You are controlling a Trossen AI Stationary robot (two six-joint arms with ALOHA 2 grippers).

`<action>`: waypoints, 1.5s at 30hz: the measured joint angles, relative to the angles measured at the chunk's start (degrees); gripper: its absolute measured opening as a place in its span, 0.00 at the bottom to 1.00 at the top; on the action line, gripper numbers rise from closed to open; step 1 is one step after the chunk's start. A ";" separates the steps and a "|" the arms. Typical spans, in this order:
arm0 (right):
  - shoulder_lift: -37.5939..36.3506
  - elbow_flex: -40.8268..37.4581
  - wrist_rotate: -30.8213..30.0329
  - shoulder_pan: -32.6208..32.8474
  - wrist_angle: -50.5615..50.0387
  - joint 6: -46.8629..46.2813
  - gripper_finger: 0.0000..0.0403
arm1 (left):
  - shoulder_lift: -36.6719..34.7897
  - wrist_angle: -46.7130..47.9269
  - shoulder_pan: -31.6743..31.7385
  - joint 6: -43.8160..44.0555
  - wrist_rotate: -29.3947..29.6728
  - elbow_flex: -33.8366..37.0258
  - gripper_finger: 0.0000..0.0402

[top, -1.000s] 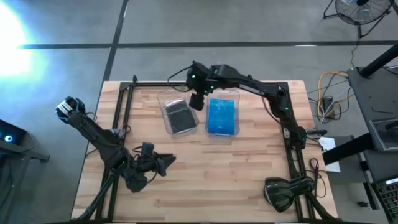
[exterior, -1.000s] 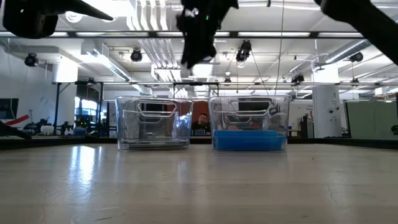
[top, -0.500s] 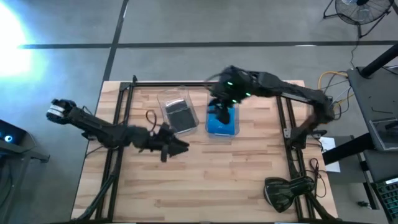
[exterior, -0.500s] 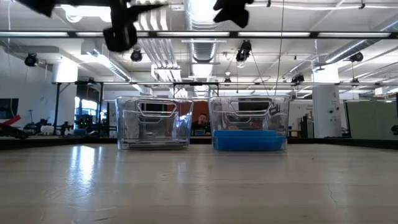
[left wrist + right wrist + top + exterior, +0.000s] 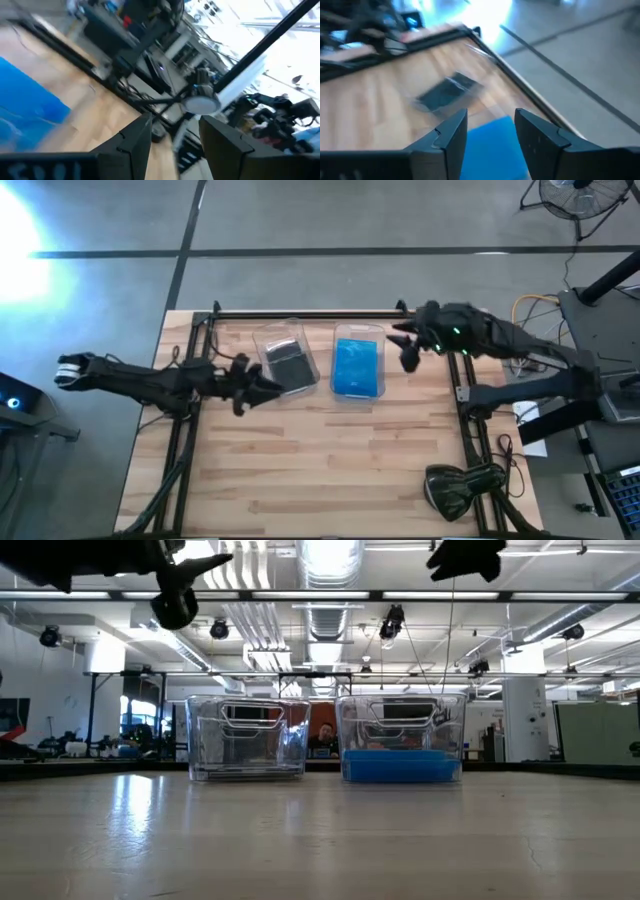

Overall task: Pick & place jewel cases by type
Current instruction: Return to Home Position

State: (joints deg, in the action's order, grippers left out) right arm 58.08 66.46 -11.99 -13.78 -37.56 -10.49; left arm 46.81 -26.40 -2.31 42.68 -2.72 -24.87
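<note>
Dark grey jewel cases (image 5: 290, 366) lie flat in the left clear bin (image 5: 283, 337); they show again as dark grey cases (image 5: 446, 93). Bright blue jewel cases (image 5: 358, 366) lie in the right clear bin (image 5: 358, 331), seen as a blue layer (image 5: 400, 765) on its floor. My left gripper (image 5: 268, 383) hangs high beside the left bin, open and empty (image 5: 172, 134). My right gripper (image 5: 404, 346) hovers high to the right of the blue bin, open and empty (image 5: 490, 131).
A bulky black curved device (image 5: 462, 488) sits at the table's near right corner. Black rails (image 5: 300, 313) frame the table. A person (image 5: 322, 735) shows in the room beyond the bins. The near half of the wooden table (image 5: 330, 470) holds no objects but that black device.
My right gripper has swung from over the grey bin, across the blue bin, toward the table's right edge. My left gripper has moved from the near left part of the table toward the far side, up beside the grey bin. The cases and bins stay still.
</note>
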 joint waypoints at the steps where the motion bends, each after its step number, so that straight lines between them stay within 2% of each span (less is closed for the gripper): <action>1: -2.44 -2.56 1.02 -0.24 1.97 0.13 0.39 | -1.70 0.62 0.09 -1.69 0.22 0.64 0.37; 4: -9.50 -10.05 4.62 -1.57 7.80 -0.67 0.38 | -6.61 2.14 0.00 -5.73 -0.15 2.90 0.37; 7: -16.12 -16.25 11.02 -2.45 13.85 -1.67 0.38 | -10.99 1.89 -0.02 -7.90 -0.23 5.33 0.37; 10: -21.43 -21.37 15.74 -2.56 16.17 -3.95 0.38 | -14.39 2.65 -0.04 -10.85 -0.45 7.06 0.37; 16: -30.45 -29.09 15.30 -2.65 18.20 -6.40 0.39 | -20.41 2.65 -0.04 -15.28 -2.27 10.96 0.37; 23: -38.35 -37.41 15.54 -2.61 23.94 -10.37 0.37 | -26.26 -0.62 -0.06 -14.94 -2.79 17.88 0.37; 29: -42.22 -45.57 20.67 -2.58 32.52 -14.14 0.37 | -30.51 -5.22 -0.06 -14.85 -2.84 23.93 0.37; 35: -43.43 -52.74 20.61 -2.59 42.17 -15.90 0.38 | -33.52 -1.63 -0.04 -17.61 -5.05 24.31 0.37; 45: -43.33 -60.73 19.44 -2.63 42.45 -15.94 0.37 | -34.28 3.06 -0.04 -12.97 -5.24 24.33 0.37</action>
State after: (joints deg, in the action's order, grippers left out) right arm 14.75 5.73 7.46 -16.40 4.89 -26.44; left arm 12.53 -23.34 -2.35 29.72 -7.97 -0.54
